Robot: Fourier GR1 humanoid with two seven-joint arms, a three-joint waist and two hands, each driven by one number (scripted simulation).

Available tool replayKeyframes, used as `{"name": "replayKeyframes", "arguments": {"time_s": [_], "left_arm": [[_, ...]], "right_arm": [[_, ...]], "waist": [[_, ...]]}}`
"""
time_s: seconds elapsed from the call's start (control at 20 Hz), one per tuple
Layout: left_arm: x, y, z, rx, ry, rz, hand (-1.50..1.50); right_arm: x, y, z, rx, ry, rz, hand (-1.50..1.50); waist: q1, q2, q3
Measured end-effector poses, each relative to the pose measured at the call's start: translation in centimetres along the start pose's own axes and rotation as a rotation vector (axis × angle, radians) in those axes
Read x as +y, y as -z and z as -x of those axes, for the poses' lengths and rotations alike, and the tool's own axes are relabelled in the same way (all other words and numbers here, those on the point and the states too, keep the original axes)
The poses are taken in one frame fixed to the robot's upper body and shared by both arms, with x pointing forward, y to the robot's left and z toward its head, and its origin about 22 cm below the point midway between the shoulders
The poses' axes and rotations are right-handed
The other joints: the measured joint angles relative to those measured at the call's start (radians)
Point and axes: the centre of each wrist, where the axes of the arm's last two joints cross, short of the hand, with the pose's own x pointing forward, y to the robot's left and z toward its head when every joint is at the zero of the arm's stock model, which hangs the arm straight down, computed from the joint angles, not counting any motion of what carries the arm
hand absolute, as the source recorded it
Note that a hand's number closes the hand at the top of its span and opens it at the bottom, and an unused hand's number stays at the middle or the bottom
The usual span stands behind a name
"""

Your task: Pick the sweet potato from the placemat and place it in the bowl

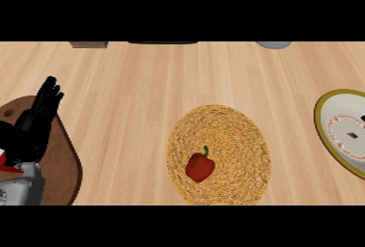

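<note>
A pale wooden counter (143,96) is filling the view, its grain running near to far. Along the far edge three things are peeking in, cut off by the frame: a brown block (89,44), a dark flat shape (162,42) and a grey rounded one (273,44); what they are cannot be told.

A round woven placemat (235,130) is lying right of centre. At the right edge a bowl (322,108) with a yellowish rim and white inside is sitting partly out of frame, well apart from the placemat. At the left a dark brown board (68,164) is lying on the counter.

The left hand (35,123) is showing over that board at the left edge, its grey forearm (25,185) coming up from below. Its black fingers are standing straight, pointing away from the robot and holding nothing. The right hand is just showing, a black tip at the right edge over the bowl.

The task names a sweet potato, but the thing on the placemat is looking like a red pepper (200,167) with a green stem. It is lying on the near-left part of the placemat, its long axis running roughly near to far, stem pointing to the far side. Nothing is touching it.
</note>
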Motion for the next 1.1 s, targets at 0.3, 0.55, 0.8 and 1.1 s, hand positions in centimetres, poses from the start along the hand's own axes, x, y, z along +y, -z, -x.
{"name": "replayKeyframes", "arguments": {"time_s": [0.3, 0.55, 0.8, 1.1], "left_arm": [[-0.2, 0.1, -0.2, -0.001, -0.003, 0.007, 0.0], [-0.4, 0.6, -0.3, -0.009, 0.0, 0.012, 0.0], [-0.4, 0.4, -0.2, -0.01, 0.0, 0.01, 0.0], [-0.3, 0.5, 0.2, 0.003, 0.002, 0.005, 0.0]], "right_arm": [[1.5, 2.2, 3.1, 0.079, -0.099, -0.074, 1.5], [2.3, 2.9, 6.7, 0.213, -0.096, -0.195, -1.5], [2.0, 3.0, 9.7, 0.186, -0.004, -0.271, -1.5], [1.1, 3.2, 11.0, 0.149, 0.38, -0.129, -1.5]], "waist": [[0.008, 0.005, 0.0], [0.012, 0.006, 0.001], [0.015, 0.006, 0.002], [0.001, 0.003, 0.002]]}}
